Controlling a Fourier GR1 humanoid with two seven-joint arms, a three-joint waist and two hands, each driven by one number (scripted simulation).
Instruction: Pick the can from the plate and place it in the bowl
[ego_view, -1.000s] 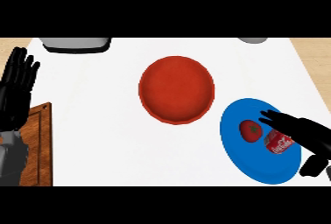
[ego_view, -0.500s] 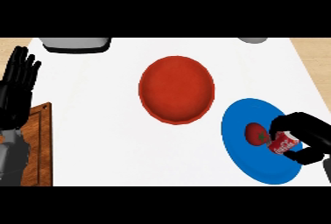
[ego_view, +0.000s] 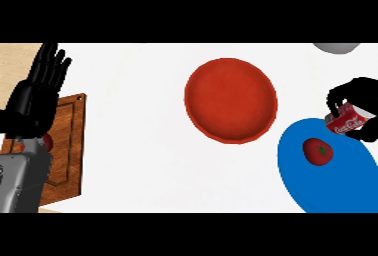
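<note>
At the right edge of your view, the can sits inside the right hand, whose black fingers curl round it from above and from the far side. You can see the can's red side with its white lettering and its pale top rim below the fingers; the rest is hidden by the hand. The can is tilted: its long axis runs slantwise, the red end toward the lower left and the rimmed end up toward the right, under the palm. It shows over the upper edge of the blue plate, at the plate's far rim, and you cannot tell from this view whether it is touching the plate or held clear of it.

The red bowl lies to the left of the can, near but apart from it, on the white bench. On the plate, below the can and apart from it, you have a tomato with a green stem mark.

The right hand comes in from the right edge, bent over the can, with the thumb showing below the can.

Your left hand shows at the left edge, fingers straight and pointing up, resting apart from everything, above a brown wooden board.
</note>
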